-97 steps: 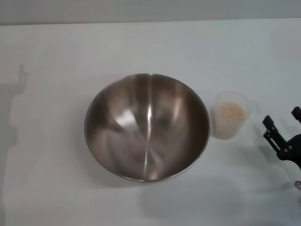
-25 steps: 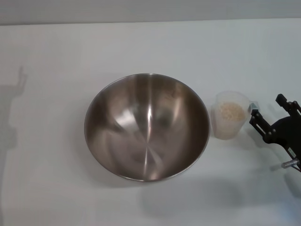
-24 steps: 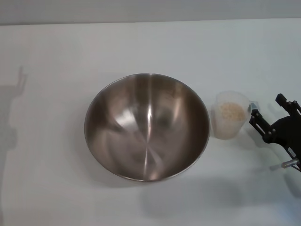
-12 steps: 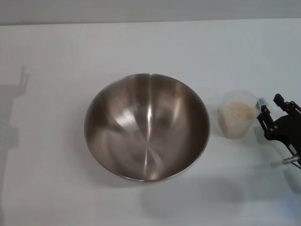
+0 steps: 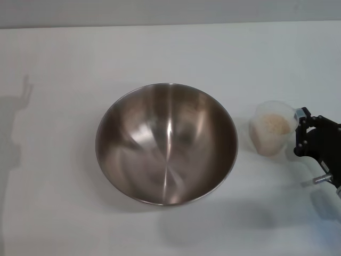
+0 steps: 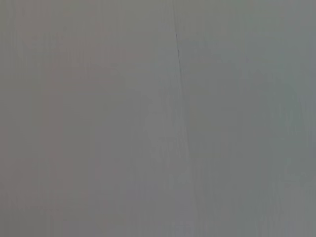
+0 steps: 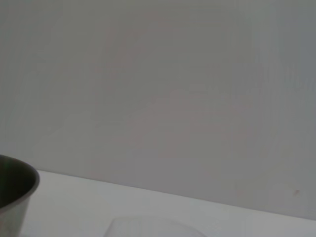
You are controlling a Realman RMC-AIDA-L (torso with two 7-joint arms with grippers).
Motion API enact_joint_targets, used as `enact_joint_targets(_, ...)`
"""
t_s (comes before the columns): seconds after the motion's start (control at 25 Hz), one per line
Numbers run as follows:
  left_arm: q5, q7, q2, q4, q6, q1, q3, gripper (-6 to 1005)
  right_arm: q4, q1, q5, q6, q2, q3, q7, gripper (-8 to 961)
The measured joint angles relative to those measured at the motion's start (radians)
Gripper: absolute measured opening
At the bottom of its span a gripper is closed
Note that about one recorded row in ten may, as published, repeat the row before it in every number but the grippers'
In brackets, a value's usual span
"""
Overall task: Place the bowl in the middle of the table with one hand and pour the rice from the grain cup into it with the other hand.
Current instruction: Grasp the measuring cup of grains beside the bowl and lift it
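Head view: the bowl (image 5: pixel 167 144) sits upright near the middle of the table (image 5: pixel 64 64), inside shiny and holding nothing. To its right, apart from it, the grain cup (image 5: pixel 274 134) holds the rice (image 5: pixel 273 126); the cup looks tipped a little, and its base is hard to place against the white surface, so whether it rests on the table cannot be told. The right gripper (image 5: pixel 300 133) is at the cup's right side, black fingers drawn in close on the small lip or handle there, apparently gripping it; the arm behind is cut off by the frame edge. The left gripper does not show in any view; only a faint shadow (image 5: pixel 18 122) lies at the table's far left. Left wrist view: plain grey surface with one thin line, nothing else. Right wrist view: a slice of the bowl's (image 7: pixel 15 195) rim and outer wall at the frame edge, the cup's (image 7: pixel 150 228) rim faintly visible, table (image 7: pixel 237 219) and grey wall (image 7: pixel 173 89) beyond; no fingers appear here.
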Motion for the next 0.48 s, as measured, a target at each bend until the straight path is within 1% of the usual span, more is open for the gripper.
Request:
enact_joint_targets(0.08,0.0,0.0,0.0,0.0,0.0,0.0,0.0,819,0.0,-0.002,0.0,-0.009,0.0,0.01,-0.003,15)
enact_joint_targets(0.2,0.0,0.0,0.0,0.002,0.0,0.001,0.0,819,0.0,-0.009,0.0,-0.034,0.0,0.022,-0.009,15)
enact_joint_targets(0.32,0.0,0.0,-0.001,0.009,0.0,0.0,0.0,819,0.012,-0.03,0.0,-0.097,0.001,0.044,-0.049,14)
enact_joint_targets(0.4,0.0,0.0,-0.002,0.011,0.0,0.0,0.0,819,0.036,-0.056,0.0,-0.185,0.001,0.062,-0.103,14)
enact_joint_targets(0.44,0.0,0.0,-0.002,0.011,0.0,0.0,0.0,819,0.036,-0.056,0.0,-0.185,0.001,0.062,-0.103,14)
enact_joint_targets(0.48,0.0,0.0,-0.002,0.011,0.0,0.001,0.0,819,0.043,-0.063,0.0,-0.254,0.001,0.068,-0.119,14)
